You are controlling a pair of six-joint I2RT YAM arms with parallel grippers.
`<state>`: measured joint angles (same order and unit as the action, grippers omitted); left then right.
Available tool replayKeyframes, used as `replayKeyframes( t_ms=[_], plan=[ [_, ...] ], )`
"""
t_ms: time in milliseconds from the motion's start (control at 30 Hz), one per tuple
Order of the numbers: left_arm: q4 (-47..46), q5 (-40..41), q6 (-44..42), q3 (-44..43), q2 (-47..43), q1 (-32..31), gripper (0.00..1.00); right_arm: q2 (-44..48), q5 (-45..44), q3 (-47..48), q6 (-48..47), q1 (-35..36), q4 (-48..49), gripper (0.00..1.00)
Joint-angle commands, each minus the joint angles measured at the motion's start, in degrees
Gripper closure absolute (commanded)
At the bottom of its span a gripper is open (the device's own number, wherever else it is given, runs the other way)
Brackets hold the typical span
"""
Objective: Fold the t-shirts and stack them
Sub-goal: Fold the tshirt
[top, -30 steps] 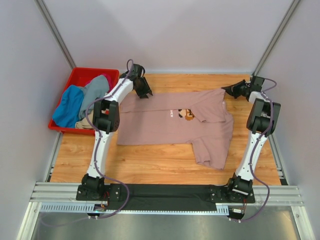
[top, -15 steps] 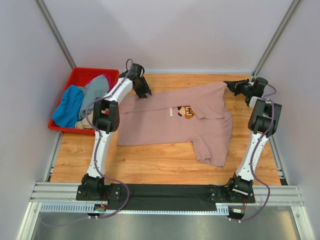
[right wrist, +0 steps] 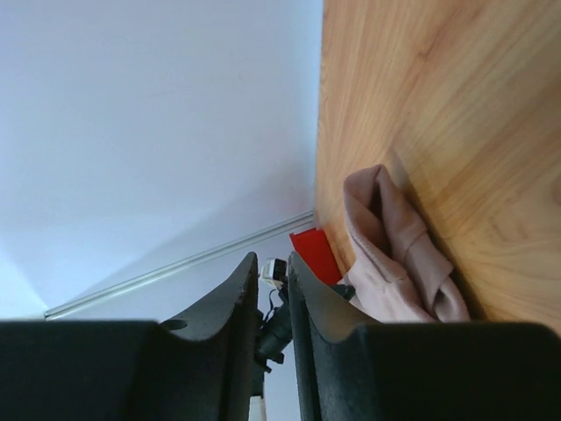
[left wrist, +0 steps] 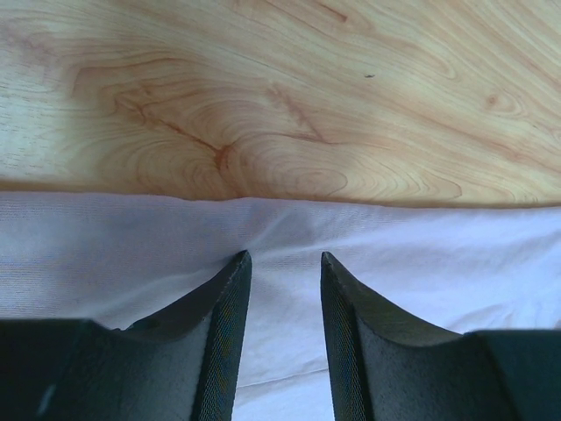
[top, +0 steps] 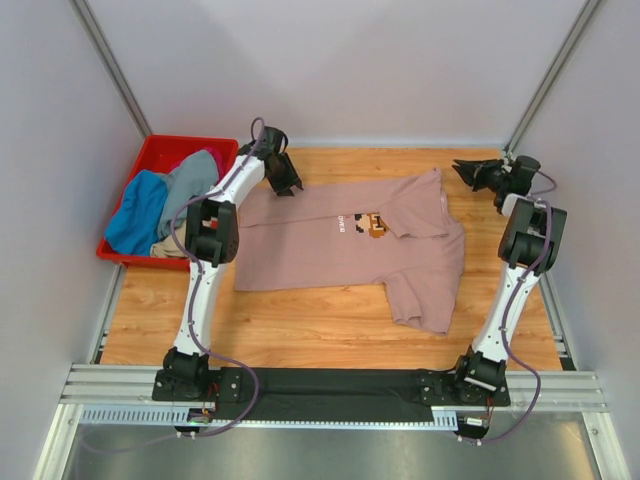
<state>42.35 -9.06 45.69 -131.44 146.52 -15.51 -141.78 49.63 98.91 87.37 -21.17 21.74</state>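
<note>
The dusty-pink t-shirt (top: 330, 255) with a small pixel print (top: 366, 226) lies spread on the wooden table (top: 300, 325). Its right sleeve hangs toward the front. My left gripper (top: 289, 185) is open at the shirt's far left corner. In the left wrist view its tips (left wrist: 280, 256) rest on the cloth (left wrist: 421, 254) near its edge. My right gripper (top: 464, 171) is off the shirt's far right corner, narrowly open and empty (right wrist: 273, 259). The bunched corner (right wrist: 394, 254) lies on the wood beside it. Blue (top: 138, 218), grey (top: 190, 185) and magenta (top: 214, 158) shirts sit in the crate.
A red plastic crate (top: 158, 153) stands at the far left of the table, and shows in the right wrist view (right wrist: 314, 250). White walls close in the back and both sides. A black and metal rail (top: 330, 385) runs along the near edge.
My right gripper let go of the shirt's far right corner and drew back to the right. The corner dropped onto the table. The left arm has not moved.
</note>
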Motion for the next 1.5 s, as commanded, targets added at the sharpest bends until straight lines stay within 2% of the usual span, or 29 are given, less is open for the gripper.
replayKeyframes(
  t_ms=[0, 67, 100, 133, 233, 433, 567, 600, 800, 967, 1067, 1233, 1467],
  plan=[
    [3.6, 0.7, -1.0, 0.6, 3.2, 1.5, 0.54, 1.5, -1.9, 1.7, -7.3, -0.2, -6.8, 0.78],
    [3.4, -1.0, -1.1, 0.4, 3.1, 1.6, 0.54, 3.9, -3.7, 3.3, -13.4, -0.1, -18.6, 0.77],
    [3.0, -1.5, -1.3, 0.3, 2.5, 1.6, 0.53, 5.8, -4.9, 6.5, -22.2, -0.1, -24.8, 0.75],
    [2.7, -2.3, -1.5, 0.3, 2.0, 1.6, 0.53, 6.9, -8.3, 8.0, -26.1, 0.2, -37.0, 0.74],
    [1.1, -3.2, -1.9, 0.3, -0.3, 1.6, 0.51, 10.8, -14.2, 11.4, -38.3, 2.1, -52.9, 0.70],
    [1.1, -5.2, -1.3, 1.3, -6.8, 1.4, 0.46, 21.1, -28.5, 7.4, -51.8, 7.9, -69.0, 0.66],
    [0.8, -7.5, -0.6, 5.6, -12.8, 0.0, 0.45, 25.4, -32.0, 1.6, -55.6, 9.8, -72.6, 0.65],
    [1.2, -8.8, -0.9, 6.1, -13.4, -1.4, 0.45, 26.6, -34.7, 0.9, -56.6, 10.2, -73.5, 0.65],
    [-3.0, -13.6, 3.3, 12.4, -17.7, -10.6, 0.48, 28.1, -37.2, -2.0, -59.6, 10.4, -78.9, 0.65],
    [-6.6, -16.7, 8.2, 9.9, -12.7, -17.7, 0.50, 28.3, -40.0, -4.0, -59.8, 10.8, -80.1, 0.64],
    [-10.1, -18.0, 11.7, 9.5, -9.7, -19.7, 0.51, 28.6, -41.3, -5.9, -59.3, 10.8, -79.0, 0.63],
    [-17.1, -17.6, 16.2, 9.4, -5.8, -21.5, 0.50, 28.5, -40.8, -9.7, -57.7, 10.8, -74.9, 0.62],
    [-20.4, -17.5, 21.3, 6.9, -1.2, -22.6, 0.48, 25.7, -41.5, -9.4, -56.1, 10.8, -72.3, 0.60]
  ],
)
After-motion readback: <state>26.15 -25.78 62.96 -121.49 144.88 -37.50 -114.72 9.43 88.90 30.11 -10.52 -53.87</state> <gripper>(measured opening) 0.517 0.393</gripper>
